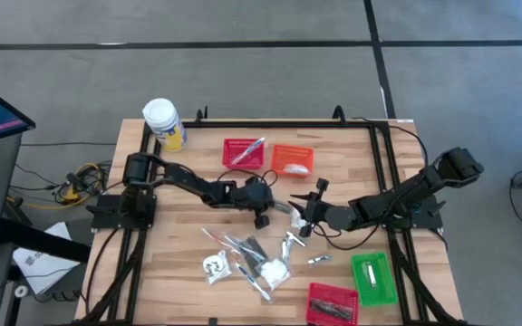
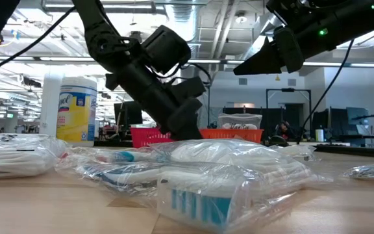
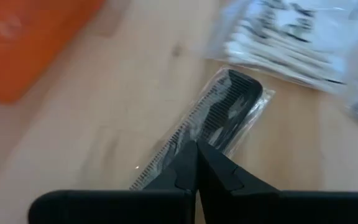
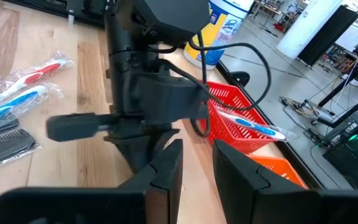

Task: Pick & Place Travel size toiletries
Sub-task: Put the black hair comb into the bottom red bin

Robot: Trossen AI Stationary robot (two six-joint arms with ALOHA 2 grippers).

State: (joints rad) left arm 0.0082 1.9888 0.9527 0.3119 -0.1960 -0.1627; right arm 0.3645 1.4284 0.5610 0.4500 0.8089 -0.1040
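Wrapped black comb (image 3: 219, 121) is held in your left gripper, just above the wooden table (image 1: 175, 263). The fingers there are pressed fully together with the comb's wrapper right at their tips. In the overhead view that left gripper (image 1: 263, 201) sits mid-table, low, reaching out from the left.

Rest of the toiletries: a loose heap of clear-wrapped packets (image 1: 247, 258) on the near half of the table, wrapped toothbrushes (image 4: 17, 93) among them. One toothbrush (image 1: 247, 149) already sits in the red basket (image 1: 243, 152), with the orange basket (image 1: 292, 159) beside it, so sorting looks partly done. A green basket (image 1: 373, 277) and a second red basket (image 1: 332, 304) wait at the near right.

Your right gripper (image 1: 308, 217) hovers just beside the left one, jaws slightly parted, nothing visible between them, probably waiting its turn. Yellow wipes jar (image 1: 165, 123) stands at the far left corner, out of the way.
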